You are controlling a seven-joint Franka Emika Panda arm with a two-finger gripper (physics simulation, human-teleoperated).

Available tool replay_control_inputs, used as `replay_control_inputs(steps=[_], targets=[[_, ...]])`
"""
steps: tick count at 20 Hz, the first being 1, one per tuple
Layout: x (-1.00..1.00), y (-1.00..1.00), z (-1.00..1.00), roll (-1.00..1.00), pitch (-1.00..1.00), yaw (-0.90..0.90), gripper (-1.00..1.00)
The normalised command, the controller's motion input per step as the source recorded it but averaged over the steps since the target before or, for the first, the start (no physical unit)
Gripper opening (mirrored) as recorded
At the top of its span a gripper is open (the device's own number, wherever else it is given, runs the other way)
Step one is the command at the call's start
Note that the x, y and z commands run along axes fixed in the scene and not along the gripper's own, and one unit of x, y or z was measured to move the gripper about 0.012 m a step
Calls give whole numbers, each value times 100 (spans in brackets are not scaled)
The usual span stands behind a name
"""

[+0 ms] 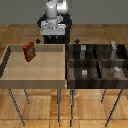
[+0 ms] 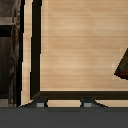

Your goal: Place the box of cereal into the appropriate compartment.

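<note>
The box of cereal (image 1: 29,51) is a small red box with an orange-brown front. It stands upright in the far left corner of the large light-wood tray (image 1: 10,70), and one corner of it shows in the wrist view (image 2: 122,67). The compartment (image 1: 120,54) is the far cell of the dark divided bin on the exterior view's right, holding the tallest pale grey block (image 1: 114,48). My gripper (image 2: 64,103) is open and empty, its fingertips (image 2: 40,103) spread at the tray's far wall. In the exterior view the gripper (image 1: 53,33) hangs near the tray's far wall, apart from the box.
The divided bin (image 1: 70,75) stands right beside the tray, and its dark wall shows in the wrist view (image 2: 7,55). Its other cells hold small low grey pieces (image 1: 85,72). Both bins stand on thin metal legs. The robot base (image 1: 54,22) is behind them.
</note>
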Motion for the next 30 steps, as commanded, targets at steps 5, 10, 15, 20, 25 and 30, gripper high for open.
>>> replay_control_inputs(steps=[5, 10, 15, 20, 25, 30], targets=[[0, 0, 0, 0, 0, 0, 100], [0, -80, 0, 0, 0, 0, 100], [0, -100, 0, 0, 0, 0, 100], [0, -100, 0, 0, 0, 0, 100], [40, -20, 0, 0, 0, 0, 100], [80, 0, 0, 0, 0, 0, 100]])
